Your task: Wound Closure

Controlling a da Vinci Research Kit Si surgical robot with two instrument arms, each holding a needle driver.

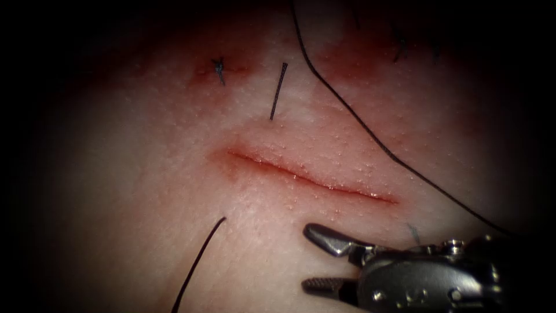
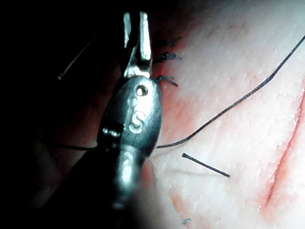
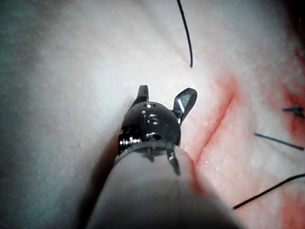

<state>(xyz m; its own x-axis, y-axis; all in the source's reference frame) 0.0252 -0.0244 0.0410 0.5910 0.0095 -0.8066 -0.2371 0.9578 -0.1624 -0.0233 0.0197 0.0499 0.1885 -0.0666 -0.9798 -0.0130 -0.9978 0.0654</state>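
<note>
1. Right arm's grey metal needle driver [image 1: 315, 258] sits nearest the endoscope, low on the picture's right. Its two jaws stand wide apart with nothing between them, their tips over bare skin on the near side of the cut. The right wrist view [image 3: 164, 98] shows the same spread.

2. Just beyond those tips runs the thin red slit-like cut [image 1: 313, 177] in the pale, pebbled pork-belly tissue [image 1: 116, 174]. It lies unclosed along the length I can see, with no stitch across it.

3. I cannot find the curved needle, so I cannot say whether it is in the tissue.

4. A loose black end of thread [image 1: 200, 261] lies left of the right tool, and a short straight black piece of thread [image 1: 278, 91] lies beyond the cut.

5. A long black strand of thread [image 1: 370, 130] sweeps from the far edge down to the right, passing beyond the cut towards the right tool's wrist. Judging from that path, it could snag on the wrist or fall between the spread jaws. As this tool can cut, a stray closure there might sever it.

6. Farthest back sit dark knotted tufts of thread [image 1: 219, 69] in reddened patches of red fluid [image 1: 353, 58].

7. Left arm's silver needle driver [image 2: 137, 31], in its wrist view, has its jaws close together with a narrow gap. It holds nothing that I can make out and hangs near those tufts, where it could catch them.
</note>
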